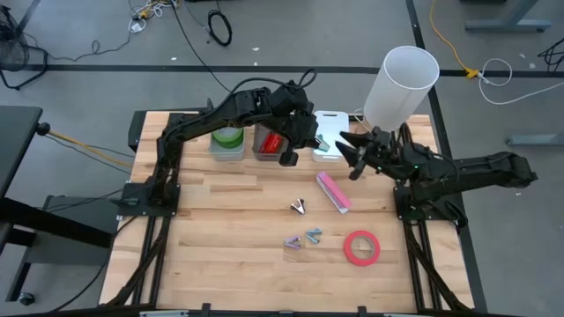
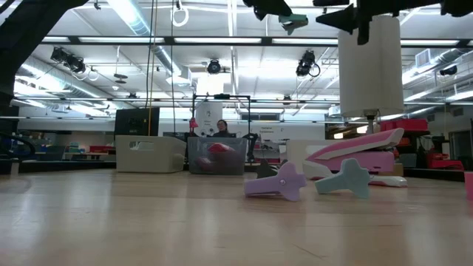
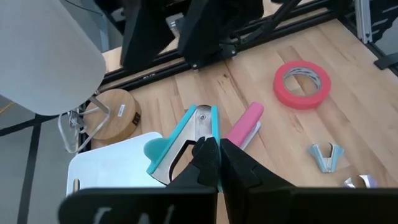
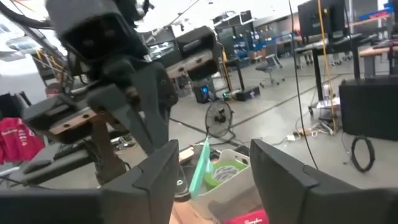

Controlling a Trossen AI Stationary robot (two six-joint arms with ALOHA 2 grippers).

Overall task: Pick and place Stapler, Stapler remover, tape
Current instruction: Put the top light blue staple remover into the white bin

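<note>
My left gripper [image 1: 308, 145] is shut on a teal stapler [image 3: 183, 140] remover, held in the air over a white tray [image 1: 330, 119] at the table's far middle. The stapler remover also shows high up in the low view [image 2: 292, 22]. My right gripper [image 1: 351, 150] is open and empty just right of it, fingers facing the stapler [image 4: 199, 165] remover. A pink stapler [image 1: 333, 191], three stapler removers [image 1: 300, 206] [image 1: 291, 242] [image 1: 314, 233] and a red-pink tape roll [image 1: 361, 247] lie flat on the table. Green tape [image 1: 227, 138] sits in a clear bin. My left gripper pinches the teal stapler remover between its two shut fingers [image 3: 208, 155], at the stapler remover's side near its middle [image 3: 198, 140]. The stapler remover is lifted clear of the tray and table and sits tilted in the hold. The fingers themselves hide the exact place of contact.
A second clear bin [image 1: 269, 141] beside the green-tape bin holds a red object. A white lamp with a wooden base [image 1: 410, 79] rises at the far right, close behind my right arm. The near half of the table holds only the small items.
</note>
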